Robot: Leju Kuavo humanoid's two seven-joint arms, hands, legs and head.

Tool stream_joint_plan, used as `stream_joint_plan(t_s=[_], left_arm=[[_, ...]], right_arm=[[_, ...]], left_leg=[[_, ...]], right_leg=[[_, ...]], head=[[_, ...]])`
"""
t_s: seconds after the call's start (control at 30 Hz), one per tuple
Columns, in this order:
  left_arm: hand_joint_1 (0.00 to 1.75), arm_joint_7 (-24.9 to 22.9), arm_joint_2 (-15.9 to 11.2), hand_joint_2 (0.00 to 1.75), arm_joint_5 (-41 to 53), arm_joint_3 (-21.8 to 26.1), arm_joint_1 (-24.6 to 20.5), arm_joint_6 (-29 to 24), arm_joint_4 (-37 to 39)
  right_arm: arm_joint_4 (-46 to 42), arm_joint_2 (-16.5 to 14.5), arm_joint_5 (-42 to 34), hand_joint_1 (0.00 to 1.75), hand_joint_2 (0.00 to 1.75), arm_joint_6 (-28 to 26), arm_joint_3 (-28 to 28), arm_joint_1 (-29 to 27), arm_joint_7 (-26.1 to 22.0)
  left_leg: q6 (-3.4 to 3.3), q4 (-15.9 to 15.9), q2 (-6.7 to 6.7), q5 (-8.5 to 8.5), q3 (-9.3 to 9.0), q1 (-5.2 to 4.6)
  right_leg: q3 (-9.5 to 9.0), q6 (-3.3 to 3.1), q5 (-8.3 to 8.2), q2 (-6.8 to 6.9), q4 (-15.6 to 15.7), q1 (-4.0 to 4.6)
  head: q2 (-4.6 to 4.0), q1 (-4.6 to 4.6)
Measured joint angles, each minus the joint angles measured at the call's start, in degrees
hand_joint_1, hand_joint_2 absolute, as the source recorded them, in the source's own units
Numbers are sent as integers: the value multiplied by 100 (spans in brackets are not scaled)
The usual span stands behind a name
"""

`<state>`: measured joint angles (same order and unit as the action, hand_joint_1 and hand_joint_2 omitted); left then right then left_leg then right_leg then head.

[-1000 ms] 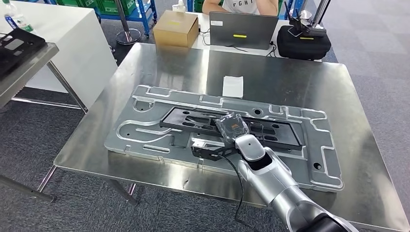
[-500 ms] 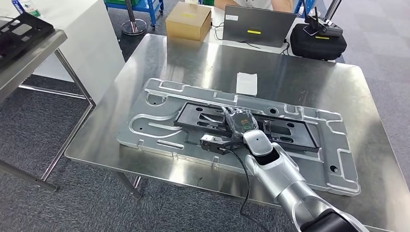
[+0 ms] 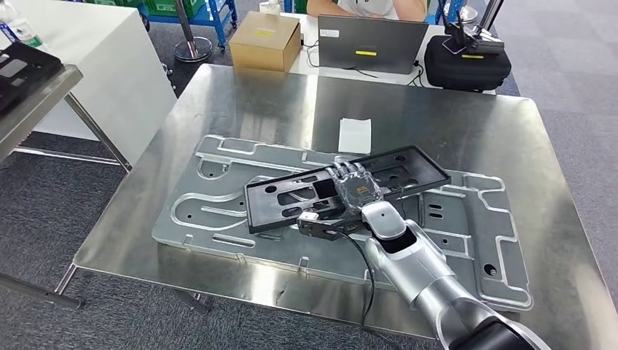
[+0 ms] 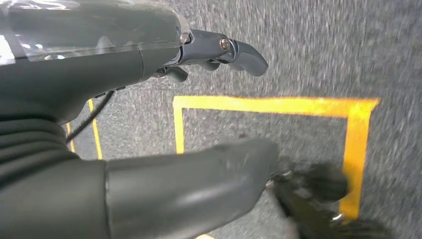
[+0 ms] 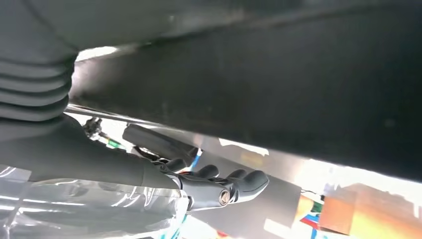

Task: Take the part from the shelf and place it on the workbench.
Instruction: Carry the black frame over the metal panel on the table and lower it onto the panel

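Currently we are letting go of the black part [image 3: 342, 187] with our right hand [image 3: 355, 191], fingers straight over its middle, the part slantwise above the grey fixture plate [image 3: 218, 211] on the steel workbench [image 3: 452, 124]. Our left hand [image 4: 149, 124] is hanging over the carpet, fingers apart and holding nothing.

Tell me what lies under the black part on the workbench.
Under the black part lies the large silver metal plate, on the workbench. The right hand covers the part's middle, so the plate there is hidden.

Silver arm [image 3: 415, 266], seemingly film-wrapped hand [image 3: 353, 188]
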<state>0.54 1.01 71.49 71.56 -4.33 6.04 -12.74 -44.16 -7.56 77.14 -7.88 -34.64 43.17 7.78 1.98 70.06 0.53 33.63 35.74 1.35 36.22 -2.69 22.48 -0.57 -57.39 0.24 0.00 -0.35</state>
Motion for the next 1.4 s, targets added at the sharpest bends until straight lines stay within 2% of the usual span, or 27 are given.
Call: stream_joint_plan(t_s=[0.07, 0.1, 0.17, 0.23, 0.27, 0.3, 0.4, 0.43, 0.47, 0.5, 0.57, 0.63, 0.7, 0.77, 0.8, 0.83, 0.9, 0.93, 0.97, 1.0, 1.1, 1.13, 1.2, 1.27, 1.3, 1.33, 1.4], left_arm=[[0, -4, -9, 0, 0, 0, 1, 4, 0], [0, -7, -15, 0, -1, 0, -2, 4, 0], [0, -13, -26, 0, -5, 0, -10, 4, 0], [0, -16, -28, 0, -13, 1, -17, 8, 0], [0, -15, -28, 0, -16, 2, -19, 11, 0], [0, -15, -26, 0, -18, 2, -20, 15, 0], [0, -15, -23, 0, -20, 3, -12, 20, 0], [0, -15, -23, 0, -20, 3, -6, 22, 0], [0, -15, -22, 0, -20, 4, -2, 23, 0], [0, -15, -22, 0, -20, 4, 1, 24, 0], [0, -15, -22, 0, -20, 5, 0, 28, 0], [0, -15, -21, 0, -25, 8, -4, 35, 1], [0, -15, -18, 0, -44, 11, -5, 40, 2], [0, -15, -14, 0, -67, 19, 1, 45, 2], [0, -15, -13, 0, -75, 25, 3, 47, 2], [0, -15, -12, 0, -82, 29, 2, 49, 2], [0, -15, -11, 0, -88, 36, 2, 52, 2], [0, -15, -11, 0, -88, 38, 4, 52, 2], [0, -15, -11, 0, -87, 39, 6, 52, 2], [0, -15, -11, 0, -87, 39, 6, 52, 2], [0, -15, -16, 0, -87, 39, -5, 52, 2], [0, -15, -19, 0, -88, 40, -8, 53, 2], [0, -15, -23, 0, -88, 42, -11, 54, 2], [0, -16, -19, 0, -87, 43, -13, 54, 2], [0, -15, -15, 0, -88, 44, -16, 54, 2], [0, -15, -10, 0, -89, 44, -19, 55, 2], [0, -15, -6, 0, -90, 48, -22, 59, 2]], right_arm=[[7, -5, -2, 0, 0, 3, 0, 8, 4], [10, -3, -3, 0, 0, 3, 0, 14, 9], [17, -1, -5, 0, 0, 3, 0, 26, 29], [23, 4, -5, 0, 0, 3, 1, 33, 53], [27, 10, -5, 0, 0, 4, 1, 39, 63], [31, 17, -5, 0, 0, 5, 2, 47, 72], [53, 44, -5, 0, 0, 8, 2, 54, 83], [66, 51, -5, 0, 0, 8, 2, 47, 85], [78, 56, -5, 0, 0, 8, 2, 43, 86], [86, 60, -5, 0, 0, 8, 2, 44, 87], [92, 63, -5, 0, 0, 6, 2, 69, 87], [98, 66, -7, 0, 0, 2, 2, 96, 89], [110, 72, -11, 0, 0, -3, 2, 108, 92], [119, 74, -16, 0, 0, -14, 2, 115, 94], [123, 73, -16, 0, 0, -22, 2, 118, 94], [130, 73, -16, 0, 0, -31, 2, 120, 94], [151, 73, -16, 0, 0, -42, 2, 116, 94], [162, 74, -16, 0, 0, -44, 2, 109, 94], [172, 74, -16, 0, 0, -45, 2, 101, 94], [178, 74, -16, 0, 0, -46, 2, 96, 94], [184, 74, -16, 0, 0, -50, 2, 103, 96], [185, 74, -16, 0, 0, -52, 2, 106, 97], [186, 73, -16, 0, 0, -57, 2, 108, 98], [188, 80, -16, 0, 0, -60, 2, 110, 97], [191, 86, -16, 0, 0, -61, 2, 114, 98], [195, 92, -16, 0, 0, -61, 2, 120, 98], [207, 101, -16, 0, 0, -65, 2, 122, 99]], left_leg=[[-39, -718, 6, -426, -238, -13], [-77, -959, 7, -551, -324, -26], [-168, -1084, 6, -632, -341, -64], [-250, -1137, 9, -715, -344, -52], [-290, -1175, 12, -769, -344, -37], [-321, -1211, 15, -827, -333, -19], [-348, -1234, 18, -939, -213, -10], [-338, -1231, 16, -964, -168, -9], [-324, -1226, 13, -986, -130, -6], [-308, -1220, 8, -1005, -101, 0], [-262, -1199, -3, -1029, -62, 12], [-190, -1187, -18, -1056, -44, 13], [-105, -1200, -34, -1097, -35, 10], [-32, -1163, -40, -1058, -2, 24], [-10, -1034, -41, -931, 51, 32], [0, -788, -41, -729, 143, 38], [8, -43, -42, -255, 401, 35], [12, 272, -42, -113, 491, 33], [12, 416, -42, -77, 496, 31], [3, 332, -41, -146, 387, 30], [-66, -759, -41, -499, -325, 5], [-87, -1003, -42, -555, -465, -12], [-119, -1116, -46, -595, -503, -48], [-186, -1189, -36, -668, -465, -22], [-231, -1219, -26, -724, -437, -7], [-269, -1248, -15, -782, -398, 10], [-305, -1252, -4, -872, -289, 6]], right_leg=[[8, 36, 23, -12, -68, 11], [13, 68, 32, -20, -99, 18], [16, 148, 24, -37, -118, 21], [24, 223, 14, -38, -111, 10], [52, 255, 82, -29, -168, 5], [120, 283, 234, -18, -329, -3], [515, 371, 906, 4, -1334, -66], [595, 398, 1012, 10, -1590, -89], [582, 419, 1010, 17, -1664, -111], [449, 433, 906, 24, -1510, -131], [-51, 433, 630, 31, -740, -155], [-377, 382, 482, 18, -192, -130], [-391, 303, 452, 9, -116, -90], [-372, 201, 404, 23, -57, -103], [-355, 146, 366, 33, -31, -109], [-333, 97, 330, 44, -11, -112], [-259, 42, 279, 58, -14, -80], [-219, 32, 254, 62, -20, -63], [-179, 29, 230, 62, -29, -46], [-141, 31, 211, 62, -45, -33], [-48, 65, 175, 63, -123, -13], [-29, 89, 160, 64, -142, -9], [-4, 158, 113, 64, -148, -5], [28, 236, 112, 57, -164, -9], [75, 272, 219, 52, -252, -15], [155, 302, 411, 48, -446, -24], [372, 351, 914, 47, -1089, -58]], head=[[0, 1], [0, 3], [0, 6], [0, 7], [0, 10], [0, 23], [0, 50], [-1, 51], [-1, 51], [-1, 51], [0, 53], [0, 50], [0, 42], [-1, 32], [-2, 21], [-2, 5], [-1, -16], [0, -18], [0, -17], [0, -17], [0, -18], [0, -18], [0, -18], [-1, -17], [-1, -5], [-1, 8], [-1, 33]])
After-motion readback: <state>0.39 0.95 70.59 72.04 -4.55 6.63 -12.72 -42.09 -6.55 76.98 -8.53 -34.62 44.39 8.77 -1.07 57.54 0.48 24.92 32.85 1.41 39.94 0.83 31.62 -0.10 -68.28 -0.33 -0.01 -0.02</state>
